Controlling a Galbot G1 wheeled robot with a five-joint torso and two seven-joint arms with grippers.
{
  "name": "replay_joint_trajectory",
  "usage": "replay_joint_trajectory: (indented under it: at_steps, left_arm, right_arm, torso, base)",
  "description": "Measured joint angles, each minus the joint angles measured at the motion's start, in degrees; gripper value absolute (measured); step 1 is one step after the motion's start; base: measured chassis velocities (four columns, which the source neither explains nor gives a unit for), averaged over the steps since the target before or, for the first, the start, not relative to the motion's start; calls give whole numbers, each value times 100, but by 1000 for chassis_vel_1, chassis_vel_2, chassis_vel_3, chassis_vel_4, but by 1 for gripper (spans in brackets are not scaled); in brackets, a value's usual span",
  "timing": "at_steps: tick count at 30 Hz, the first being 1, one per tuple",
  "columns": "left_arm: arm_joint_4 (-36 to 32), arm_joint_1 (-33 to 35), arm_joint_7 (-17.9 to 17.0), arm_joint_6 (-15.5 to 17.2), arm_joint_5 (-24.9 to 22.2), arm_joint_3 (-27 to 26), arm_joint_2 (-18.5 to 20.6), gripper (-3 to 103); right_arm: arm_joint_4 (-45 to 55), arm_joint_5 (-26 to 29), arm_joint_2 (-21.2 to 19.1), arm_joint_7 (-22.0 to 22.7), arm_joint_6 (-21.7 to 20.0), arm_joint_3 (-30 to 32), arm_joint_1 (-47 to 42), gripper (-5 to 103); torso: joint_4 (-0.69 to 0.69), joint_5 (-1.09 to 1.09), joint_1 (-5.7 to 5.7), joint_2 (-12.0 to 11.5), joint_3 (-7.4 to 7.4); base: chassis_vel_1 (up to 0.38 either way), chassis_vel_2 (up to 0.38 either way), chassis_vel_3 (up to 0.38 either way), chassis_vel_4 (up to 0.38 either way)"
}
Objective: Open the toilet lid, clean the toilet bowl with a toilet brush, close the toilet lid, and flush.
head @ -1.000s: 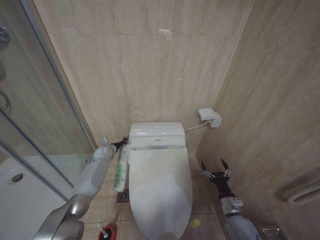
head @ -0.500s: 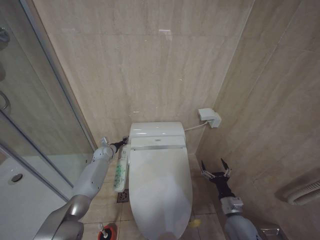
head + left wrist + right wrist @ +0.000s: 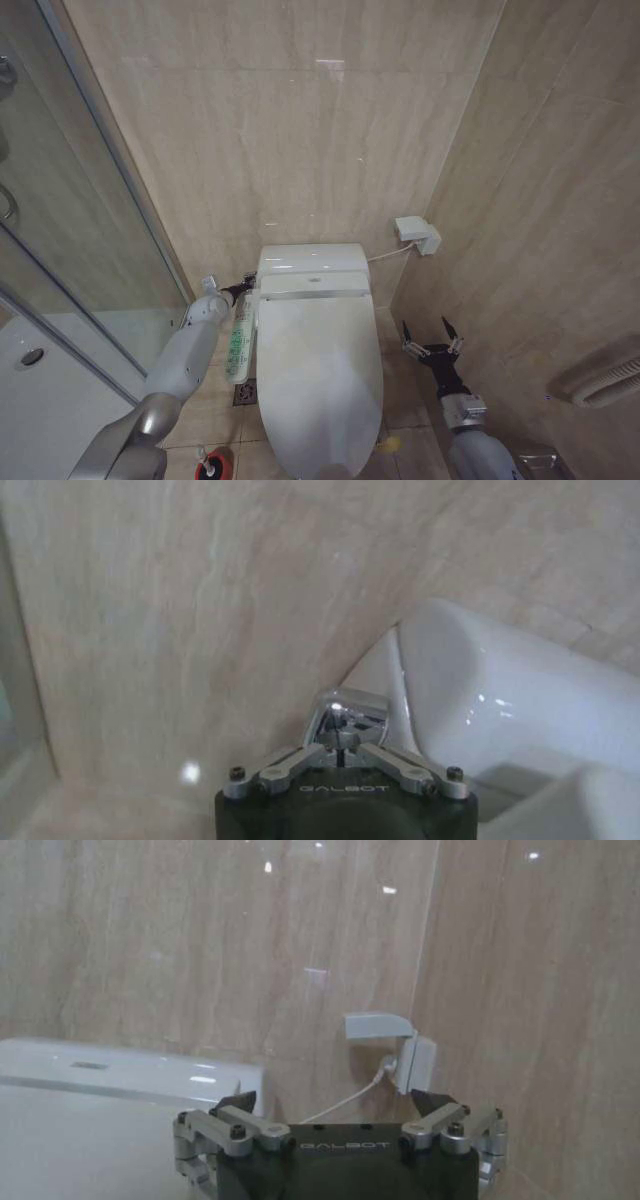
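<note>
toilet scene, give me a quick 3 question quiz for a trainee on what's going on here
1. True or false: the toilet lid is down over the toilet bowl.
2. Which tool has its fingers shut together at the rear corner of the toilet? A) left tool B) right tool
3. Fill in: the toilet brush stands in its red cup on the ____, on the robot's left of the toilet.

Key
1. True; the lid lies flat and closed.
2. A. The left tool is shut against a chrome part beside the bidet unit; the right tool hangs open on the other side, touching nothing.
3. floor
</note>
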Motion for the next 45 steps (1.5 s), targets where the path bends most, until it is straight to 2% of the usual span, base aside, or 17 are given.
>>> replay_joint_trajectory:
  at_steps: [5,6,7,8,11,16,20,21,32,35,42,43,45]
  left_arm:
    - [-176,135,-24,-255,321,21,18,0]
    - [-180,157,-55,-355,415,3,37,0]
    - [-169,188,-71,-534,562,-23,62,0]
    - [-169,188,-71,-534,562,-23,62,0]
    - [-245,285,-81,-976,802,1,88,0]
    - [-440,387,-124,-1248,936,13,98,1]
    - [-566,435,-172,-1509,1130,27,101,1]
    - [-642,456,-200,-1572,1190,34,104,22]
    - [-1439,828,-477,-1869,1502,-92,118,23]
    - [-1647,1058,-472,-2301,1775,-225,153,22]
    - [-2327,1598,-422,-2582,1760,-384,256,22]
    - [-2420,1721,-398,-2685,1760,-402,277,26]
    - [-2632,1939,-410,-2749,1736,-425,307,26]
  right_arm:
    - [0,-1,0,0,0,0,0,100]
    - [1,-1,0,0,1,1,0,100]
    - [0,1,0,1,0,1,-1,100]
    - [0,1,0,1,0,1,-1,100]
    - [0,0,0,0,0,0,1,100]
    - [0,0,0,0,0,0,1,100]
    - [0,0,0,1,0,0,0,100]
    - [0,0,0,0,0,0,0,100]
    - [0,0,0,0,0,0,0,100]
    - [0,0,0,0,0,0,0,100]
    - [0,0,0,0,0,0,0,100]
    - [0,0,0,0,0,0,0,100]
    - [0,0,0,0,0,0,0,100]
  torso:
    - [2,-1,3,-2,2]
    - [2,-1,3,-3,2]
    - [10,4,4,-5,4]
    - [10,4,4,-5,4]
    - [15,-1,6,-5,4]
    - [2,2,4,-3,1]
    - [2,3,2,-2,0]
    - [2,3,1,-1,0]
    - [3,4,1,0,-1]
    - [4,3,0,0,-1]
    - [4,3,0,0,-2]
    - [4,3,0,0,-1]
    - [3,3,0,0,-1]
  base:
    - [0,0,0,0]
    - [0,0,0,0]
    - [0,0,0,0]
    - [0,0,0,0]
    - [0,0,0,0]
    - [0,0,0,0]
    - [0,0,0,0]
    - [0,0,0,0]
    - [0,0,0,0]
    - [0,0,0,0]
    - [0,0,0,0]
    - [0,0,0,0]
    - [0,0,0,0]
